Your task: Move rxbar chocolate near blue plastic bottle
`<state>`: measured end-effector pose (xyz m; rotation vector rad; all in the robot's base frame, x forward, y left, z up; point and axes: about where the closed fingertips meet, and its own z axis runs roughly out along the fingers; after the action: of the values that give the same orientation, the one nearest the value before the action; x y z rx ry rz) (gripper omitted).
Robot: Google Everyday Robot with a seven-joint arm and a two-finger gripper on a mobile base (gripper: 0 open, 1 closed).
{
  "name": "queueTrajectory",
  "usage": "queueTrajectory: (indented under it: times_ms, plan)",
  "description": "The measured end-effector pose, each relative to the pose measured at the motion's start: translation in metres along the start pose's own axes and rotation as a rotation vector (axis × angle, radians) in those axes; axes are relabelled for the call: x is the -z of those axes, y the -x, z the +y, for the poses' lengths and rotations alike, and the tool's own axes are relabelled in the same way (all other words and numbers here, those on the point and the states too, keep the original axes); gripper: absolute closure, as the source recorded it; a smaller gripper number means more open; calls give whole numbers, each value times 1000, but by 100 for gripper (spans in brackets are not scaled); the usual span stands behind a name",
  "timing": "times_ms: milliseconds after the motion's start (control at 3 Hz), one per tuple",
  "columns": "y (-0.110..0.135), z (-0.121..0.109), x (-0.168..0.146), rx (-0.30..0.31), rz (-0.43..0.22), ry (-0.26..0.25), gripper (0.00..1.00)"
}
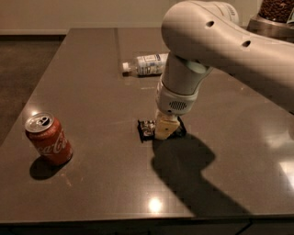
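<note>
The claw (165, 131) was found lowered to the surface near the middle of the desk (92, 92), pointing straight down from the arm (220, 41). Whether it was released, clenched or grasping the bar could not be determined, as the wrist housing and its own body covered the contact point. The desk's left edge ran diagonally up the view, the near edge lay along the bottom and the far edge along the top; the right side was cut off by the frame and by the arm. An open stretch of desk surface lay between the claw and the blue plastic bottle (146, 64), which lay on its side towards the far edge, white cap to the left, its base end hidden behind the arm. A red Coca-Cola can (48, 139) stood upright near the left edge, well apart from both. A container of dark brown contents (277, 9) was cut off at the top right corner. The rxbar chocolate (147, 129) lay flat directly under the claw, its black wrapper showing on either side, the middle concealed, lettering not legible.
</note>
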<state>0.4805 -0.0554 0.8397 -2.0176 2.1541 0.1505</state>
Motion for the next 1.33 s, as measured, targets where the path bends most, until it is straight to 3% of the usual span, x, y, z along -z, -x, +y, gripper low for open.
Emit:
queueTrajectory:
  times_ms: [333, 667, 1333]
  plan:
    - [0, 0, 0, 0, 0, 0, 100]
    - [-9, -39, 14, -77, -8, -17, 100]
    - [-30, -145, 41, -251, -31, -89, 100]
